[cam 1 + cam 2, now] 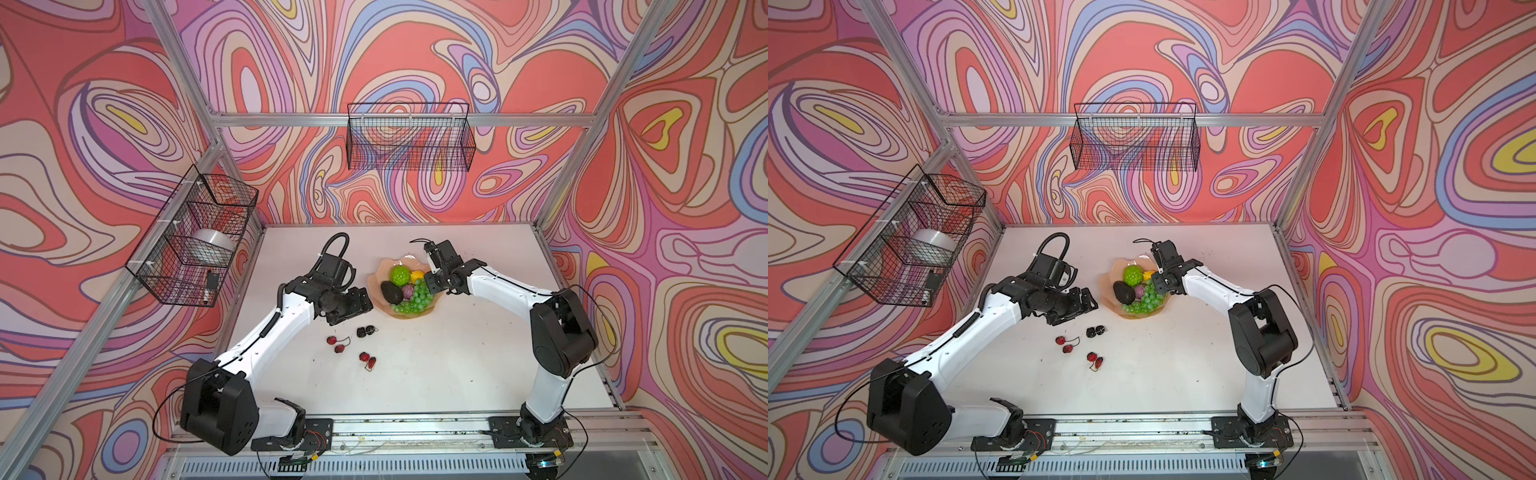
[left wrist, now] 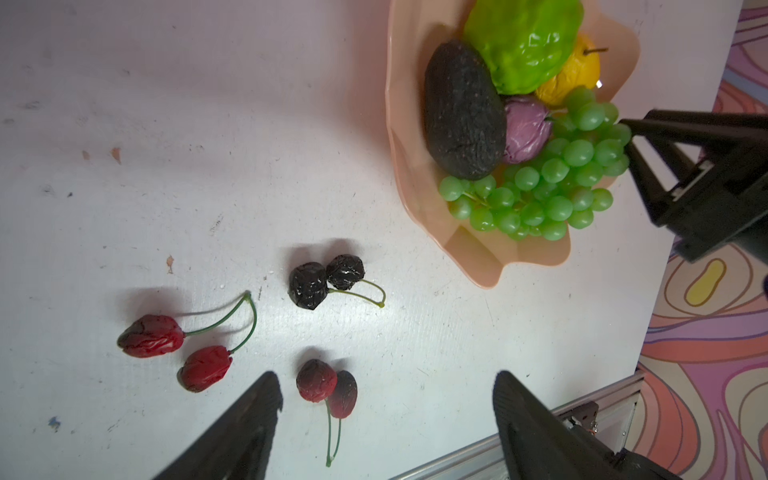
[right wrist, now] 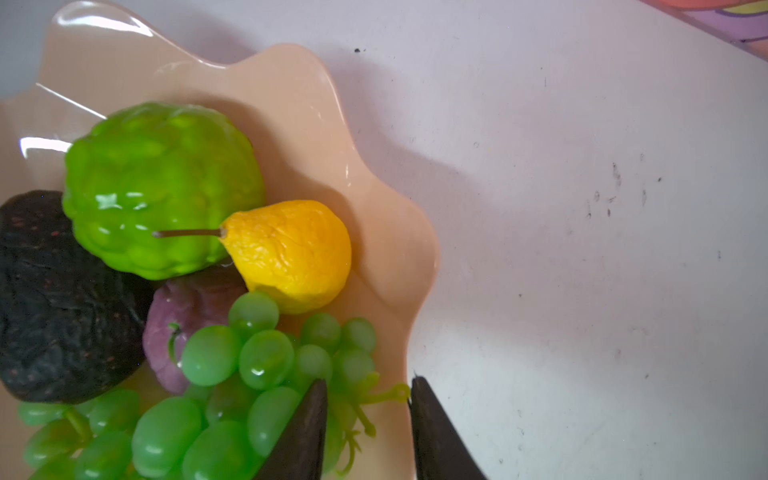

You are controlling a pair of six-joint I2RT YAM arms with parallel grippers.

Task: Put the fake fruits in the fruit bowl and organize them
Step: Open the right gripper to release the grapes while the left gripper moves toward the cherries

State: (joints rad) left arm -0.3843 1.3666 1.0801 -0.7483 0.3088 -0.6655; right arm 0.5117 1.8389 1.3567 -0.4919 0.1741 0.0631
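The peach-pink fruit bowl (image 1: pixel 405 261) (image 3: pixel 291 83) holds a bumpy green ball (image 3: pixel 158 187), a yellow fruit (image 3: pixel 291 253), a purple ball (image 3: pixel 183 316), a dark avocado (image 2: pixel 461 112) and a green grape bunch (image 1: pixel 415 297) (image 3: pixel 232 365). My right gripper (image 3: pixel 369 384) is at the bowl's right rim. Its jaws stand slightly apart around the grape stem, and the bunch lies in the bowl. On the table left of the bowl lie a black cherry pair (image 2: pixel 324 278) and two red cherry pairs (image 2: pixel 174 349) (image 2: pixel 328 386). My left gripper (image 2: pixel 386 386) hovers open above them, holding nothing.
A black wire basket (image 1: pixel 409 137) hangs on the back wall. Another wire basket (image 1: pixel 195 232) on the left wall holds a silver roll. An aluminium rail (image 1: pixel 415 428) runs along the table's front edge between the arm bases.
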